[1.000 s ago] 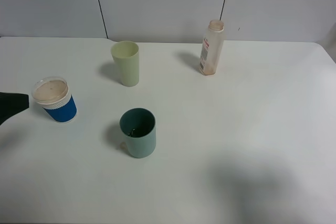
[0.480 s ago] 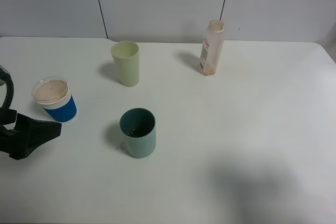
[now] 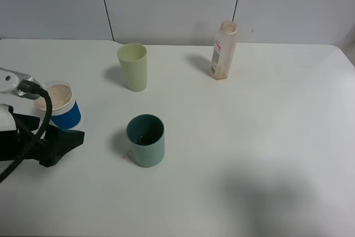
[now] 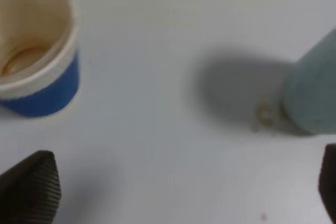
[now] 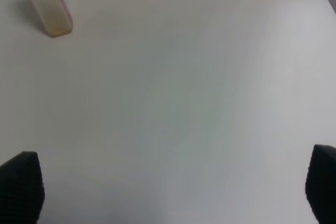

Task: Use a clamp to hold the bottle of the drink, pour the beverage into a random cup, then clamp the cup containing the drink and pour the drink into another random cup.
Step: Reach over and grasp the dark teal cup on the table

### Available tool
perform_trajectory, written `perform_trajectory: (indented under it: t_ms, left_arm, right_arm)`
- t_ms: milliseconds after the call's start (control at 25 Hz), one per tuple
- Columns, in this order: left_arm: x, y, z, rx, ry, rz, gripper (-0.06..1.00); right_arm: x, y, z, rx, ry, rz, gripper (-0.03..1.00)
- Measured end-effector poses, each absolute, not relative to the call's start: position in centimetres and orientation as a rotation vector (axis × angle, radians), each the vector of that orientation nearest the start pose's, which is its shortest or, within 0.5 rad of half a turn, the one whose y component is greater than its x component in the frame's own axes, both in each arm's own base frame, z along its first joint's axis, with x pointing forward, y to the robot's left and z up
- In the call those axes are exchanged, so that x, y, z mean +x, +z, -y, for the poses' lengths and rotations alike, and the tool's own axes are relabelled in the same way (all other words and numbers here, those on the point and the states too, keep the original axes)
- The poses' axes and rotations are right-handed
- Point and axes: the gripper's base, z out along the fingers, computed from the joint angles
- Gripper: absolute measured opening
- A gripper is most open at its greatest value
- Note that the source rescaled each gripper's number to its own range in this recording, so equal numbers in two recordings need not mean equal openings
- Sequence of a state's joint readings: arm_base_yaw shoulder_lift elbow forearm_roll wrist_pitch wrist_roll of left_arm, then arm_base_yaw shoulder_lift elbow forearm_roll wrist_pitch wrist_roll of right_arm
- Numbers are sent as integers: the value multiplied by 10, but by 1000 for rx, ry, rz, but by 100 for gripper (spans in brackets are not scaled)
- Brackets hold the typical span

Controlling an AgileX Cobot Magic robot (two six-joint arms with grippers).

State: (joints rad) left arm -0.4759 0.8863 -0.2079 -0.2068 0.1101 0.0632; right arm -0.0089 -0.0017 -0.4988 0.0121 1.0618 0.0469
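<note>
Risk: left gripper (image 3: 71, 139), jaws wide and empty, lies just beside blue paper cup (image 3: 62, 112); reaching right for teal cup (image 3: 146, 147) holding beverage (image 3: 143, 139), it could knock either over.
Right gripper (image 5: 168, 192): wide, empty.
Bottle (image 3: 223, 51): upright, far right.
Surface: smooth white table (image 3: 249, 137).
Room: grey panelled wall (image 3: 166, 4).

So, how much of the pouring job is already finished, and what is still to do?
Done, apparently: the bottle stands upright on the table, and dark liquid lies in the teal cup. In hand: the left gripper is open to the left of that cup, not touching it. Left: gripping the teal cup and pouring into the blue paper cup, which shows only brownish stains inside.
</note>
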Motion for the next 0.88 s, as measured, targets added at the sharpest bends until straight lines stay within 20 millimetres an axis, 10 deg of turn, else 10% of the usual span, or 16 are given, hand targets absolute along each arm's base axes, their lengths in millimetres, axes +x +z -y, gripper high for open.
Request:
perform_trajectory:
  t_ms: [880]
  left_arm:
    - [126, 140, 91, 521, -422, -2046, 100]
  right_arm:
    - [-5, 277, -1, 57, 38, -2044, 100]
